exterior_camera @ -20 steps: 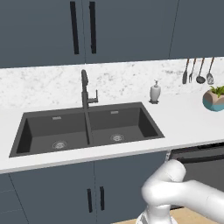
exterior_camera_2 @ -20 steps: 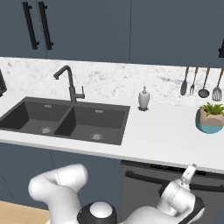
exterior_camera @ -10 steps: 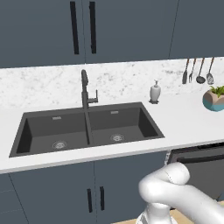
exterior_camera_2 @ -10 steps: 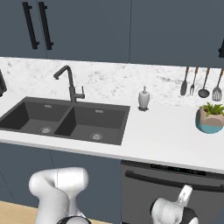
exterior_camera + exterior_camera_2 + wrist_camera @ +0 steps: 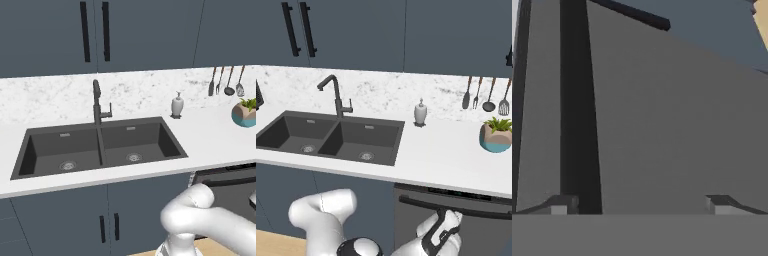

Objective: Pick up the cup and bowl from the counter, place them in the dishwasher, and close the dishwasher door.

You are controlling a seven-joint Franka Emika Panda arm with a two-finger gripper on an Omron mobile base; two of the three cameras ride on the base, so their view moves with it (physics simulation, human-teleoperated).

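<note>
A: Where's the dishwasher?
B: Under the counter, right of the sink. One dishwasher door, flat dark grey, standing nearly upright, with one long black bar handle across its top. From the left camera you see the same door at the right edge, its top just under the counter lip.

A: And the claw?
B: The gripper is low down in front of that door, close to it, just below the bar handle. In the hand camera its two finger tips stand wide apart, as far open as they go, with nothing between them. Ahead of them is the grey door face and the black bar.

A: Is it touching the door?
B: I can't tell. It's close, that's all.

A: Cup and bowl?
B: I can't pick out either one, and the racks are hidden behind the door.

A: What's on the counter, then?
B: One dark double sink, so two basins, each with one drain. One black tap behind the divider. One white soap bottle to the right of the sink. One teal pot with a green plant farther right. Four utensils hang on the wall above it.

A: Cupboards?
B: Dark blue ones above, with two long vertical black handles side by side. Below the sink, two doors with two short vertical handles.
</note>
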